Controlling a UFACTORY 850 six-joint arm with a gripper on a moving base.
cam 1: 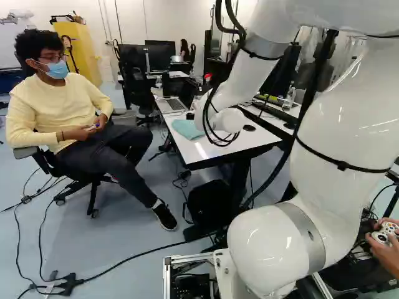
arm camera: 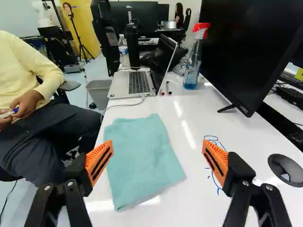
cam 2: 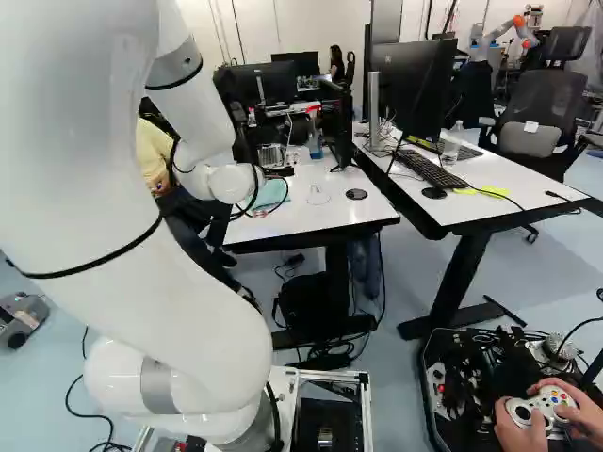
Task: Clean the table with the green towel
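White table [arm camera: 222, 130] — green towel [arm camera: 142, 161] flat on it, ahead of the gripper [arm camera: 158, 149] — fingers spread wide, released.

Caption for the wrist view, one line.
Open gripper facing the green towel, spread on the white table with blue marks nearby.

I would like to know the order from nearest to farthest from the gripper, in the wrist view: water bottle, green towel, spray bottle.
1. Green towel: just ahead of the gripper.
2. Spray bottle: beyond the towel, beside the large monitor.
3. Water bottle: farthest, past the laptop.
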